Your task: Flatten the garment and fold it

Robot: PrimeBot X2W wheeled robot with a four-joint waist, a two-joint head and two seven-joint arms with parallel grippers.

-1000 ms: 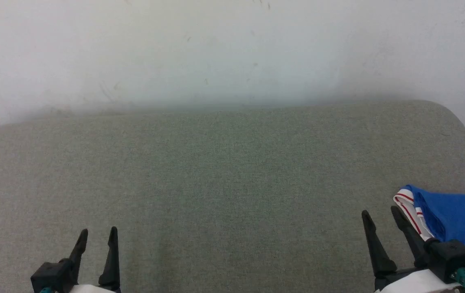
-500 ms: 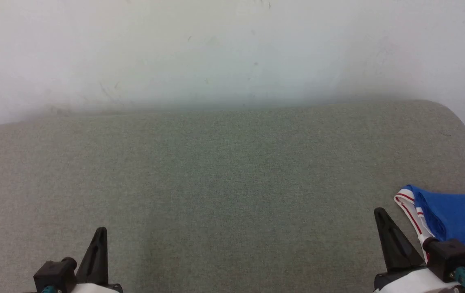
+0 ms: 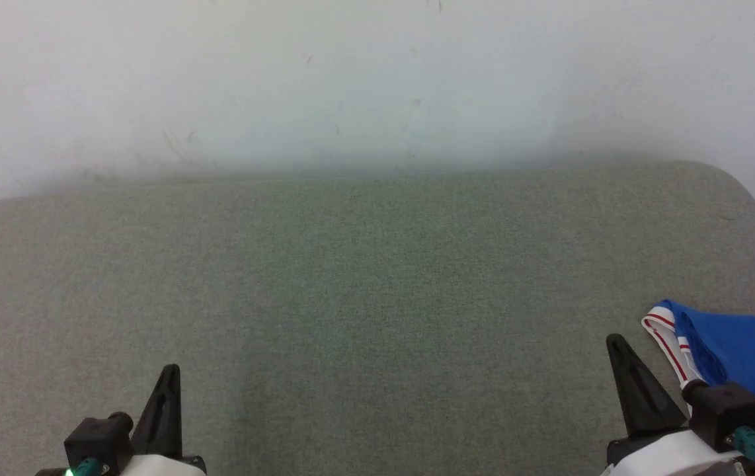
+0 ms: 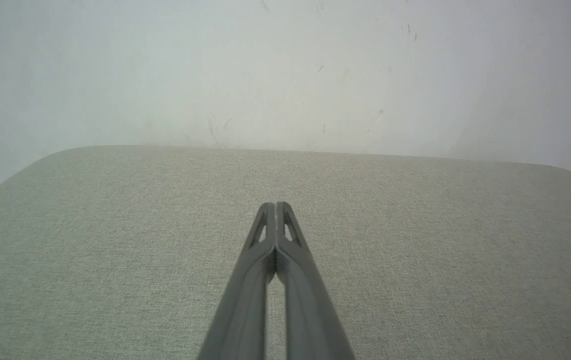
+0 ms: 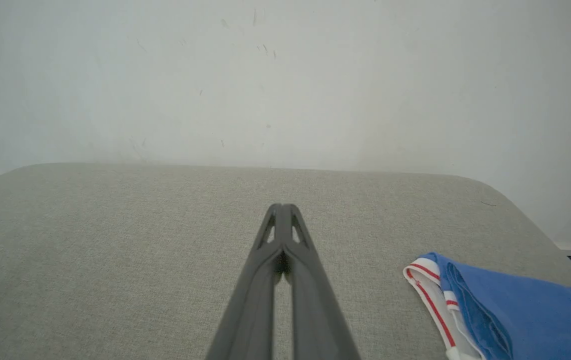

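Blue garment [image 3: 744, 350] lies bunched, near right of grey surface [image 3: 377, 277]. Jaws of left gripper [image 3: 170, 380], right gripper [image 3: 619, 352]: pressed together.

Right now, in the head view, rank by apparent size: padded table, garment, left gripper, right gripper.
1. padded table
2. garment, cut off by the frame edge
3. right gripper and left gripper: both shut, look much alike, so unranked

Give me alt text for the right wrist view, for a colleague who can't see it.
The right end effector is shut and empty, its dark fingers meeting at the tips over a grey-green fabric surface. A blue garment with red-and-white striped trim lies at lower right, clear of the fingers; a pale wall stands behind.
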